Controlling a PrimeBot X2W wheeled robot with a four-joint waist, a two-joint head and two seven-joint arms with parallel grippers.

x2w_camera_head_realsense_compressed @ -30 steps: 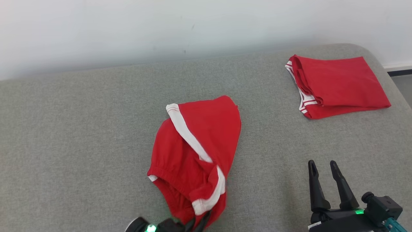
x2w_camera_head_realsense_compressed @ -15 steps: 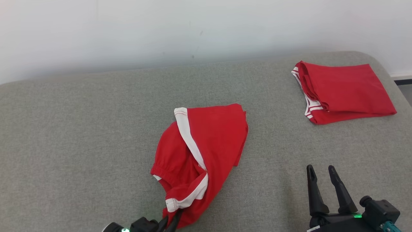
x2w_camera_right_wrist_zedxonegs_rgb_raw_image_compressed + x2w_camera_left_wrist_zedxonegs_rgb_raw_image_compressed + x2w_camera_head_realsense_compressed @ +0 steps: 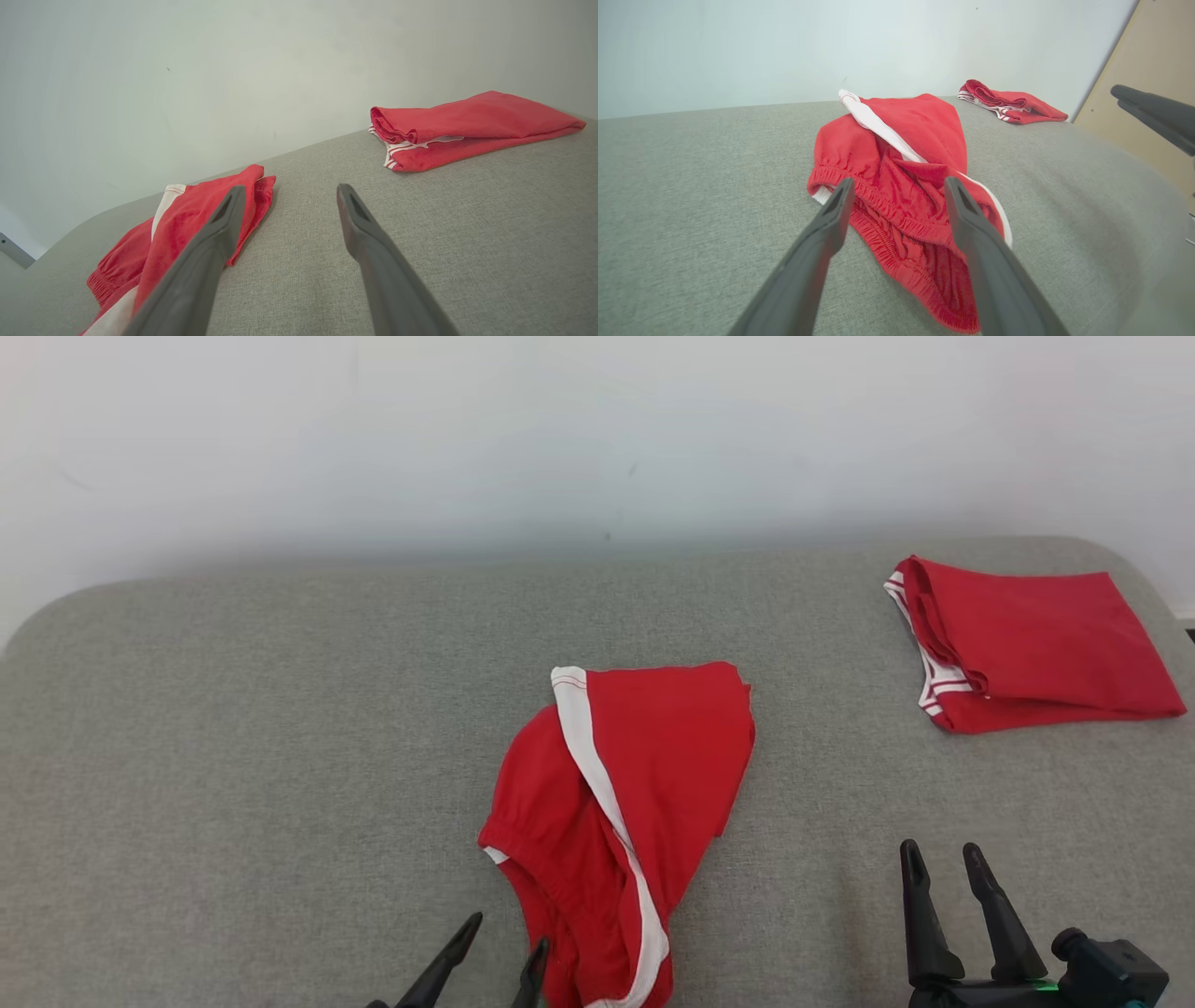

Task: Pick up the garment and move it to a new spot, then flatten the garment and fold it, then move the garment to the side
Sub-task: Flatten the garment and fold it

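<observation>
Red shorts (image 3: 653,756) freshly released at 6 o'clock; left tool (image 3: 510,930) spread at the waistband (image 3: 523,873), right tool (image 3: 939,847) spread, idle at 4 o'clock. Suggests relocation done; flattening next.

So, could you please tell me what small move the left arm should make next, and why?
Probably ease the left gripper forward onto the elastic waistband and close: its jaws stand open and empty just before the red shorts, which lie bunched, not flat, on the grey cushion.

Left pincer (image 3: 509,930) spread, right pincer (image 3: 939,847) spread
</observation>
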